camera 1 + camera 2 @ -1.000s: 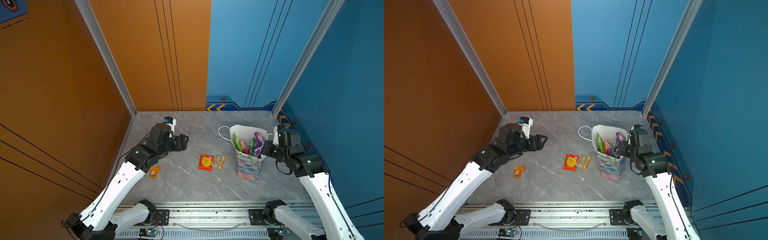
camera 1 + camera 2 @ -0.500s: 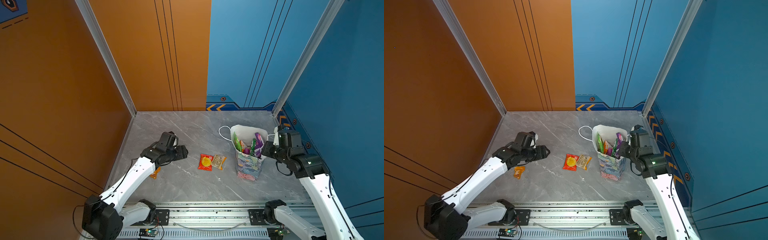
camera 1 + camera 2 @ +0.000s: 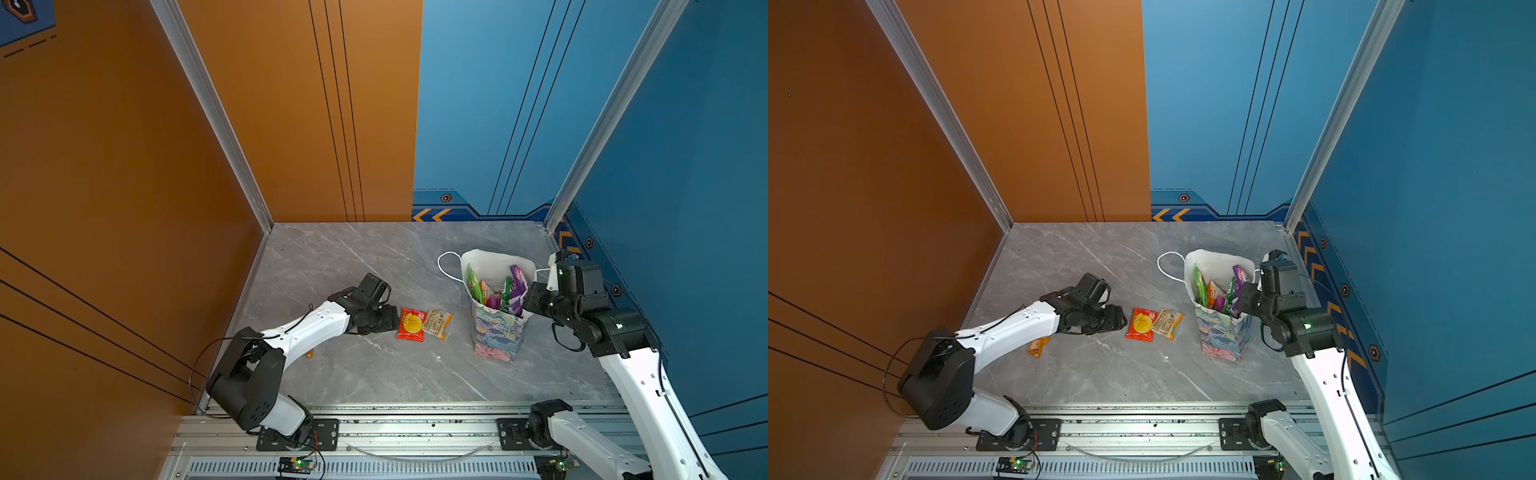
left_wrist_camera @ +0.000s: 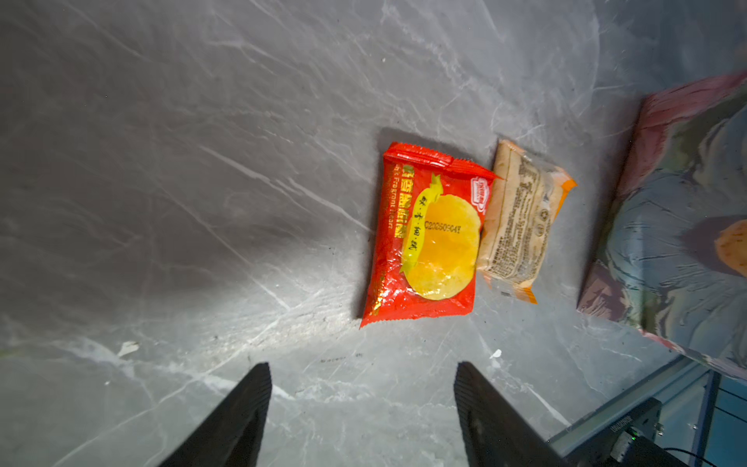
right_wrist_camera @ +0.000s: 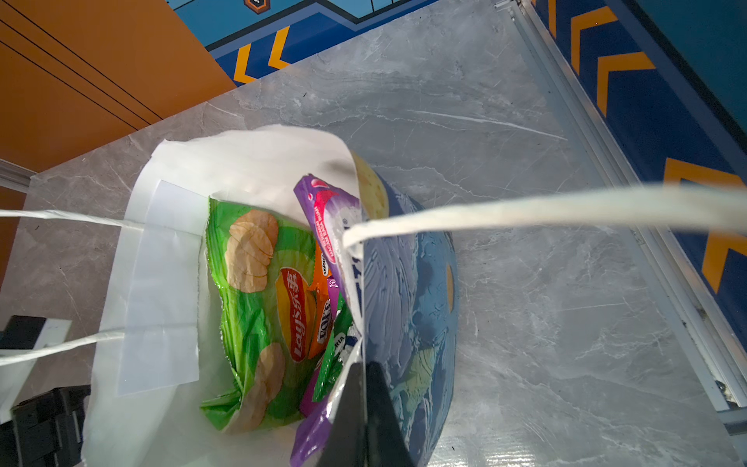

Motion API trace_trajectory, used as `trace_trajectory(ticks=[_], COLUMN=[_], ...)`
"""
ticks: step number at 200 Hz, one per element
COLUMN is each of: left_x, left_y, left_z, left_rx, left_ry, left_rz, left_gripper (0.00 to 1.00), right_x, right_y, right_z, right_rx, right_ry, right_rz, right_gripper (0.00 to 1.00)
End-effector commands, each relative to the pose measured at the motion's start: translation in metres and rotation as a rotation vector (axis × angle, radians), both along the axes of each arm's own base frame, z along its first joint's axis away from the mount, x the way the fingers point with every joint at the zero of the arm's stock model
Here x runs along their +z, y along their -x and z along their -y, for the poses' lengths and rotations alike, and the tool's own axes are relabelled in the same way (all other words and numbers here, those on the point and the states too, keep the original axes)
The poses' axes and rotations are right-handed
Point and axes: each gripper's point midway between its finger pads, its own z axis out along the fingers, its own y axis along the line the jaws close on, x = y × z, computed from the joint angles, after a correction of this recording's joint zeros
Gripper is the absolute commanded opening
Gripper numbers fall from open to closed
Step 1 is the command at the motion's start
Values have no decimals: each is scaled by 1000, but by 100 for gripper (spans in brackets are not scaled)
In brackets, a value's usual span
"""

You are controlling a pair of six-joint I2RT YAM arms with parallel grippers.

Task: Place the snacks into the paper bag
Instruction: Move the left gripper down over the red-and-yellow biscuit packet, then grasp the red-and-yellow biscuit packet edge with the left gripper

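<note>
Three snacks are left on the surface (image 3: 374, 374): red packet (image 3: 410, 324), tan bar (image 3: 436, 323), orange packet (image 3: 1038, 346). Left jaws, spread and empty, have been lowered beside the red packet. Right jaws are clenched on the upright paper bag (image 3: 496, 332) rim.

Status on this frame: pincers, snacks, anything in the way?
Left pincer open, low, facing red packet. Right pincer shut on bag rim. Red packet, tan bar, orange packet out on table. Nothing between left pincer and red packet.

Red, yellow-circled packet (image 4: 424, 238); blue-pink flowered bag (image 3: 496, 332).
</note>
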Motion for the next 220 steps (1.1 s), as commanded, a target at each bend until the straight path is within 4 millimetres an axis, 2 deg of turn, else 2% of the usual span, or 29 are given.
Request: trace_trajectory(ticks=[1,71,73,78,114,139,166,195,220], left_x=[1,-27,-21,-21,-32,-39,-45,-54,-61], left_y=[-5,-1,-6,-8,-10,-8,-5,3,7], left_z=[13,30,34,35,32,36,28,31,27], left_rx=[-14,-74,-76,-81,-93,-118,-138,-165,-171], left_ry=[5,-66,-62,-76,-179,-223,-318,-334,-356], left_rz=[11,-29,-14,-10,-11,-23,-30,-55,-71], left_gripper=[73,66,66,65,63,57,55,48,38], right_x=[15,14,14,14,10,10,11,8,8], right_y=[-4,-4,-4,-4,-4,-4,-3,-3,-3], right_z=[-3,-4,-4,-4,-3,-3,-3,-3,-3], right_rx=[14,15,16,16,16,15,15,15,14], right_ry=[-27,-30,-30,-29,-28,-27,-29,-30,-32], right_rz=[63,62,60,61,52,52,56,48,50], right_gripper=[0,0,0,0,0,0,0,0,0])
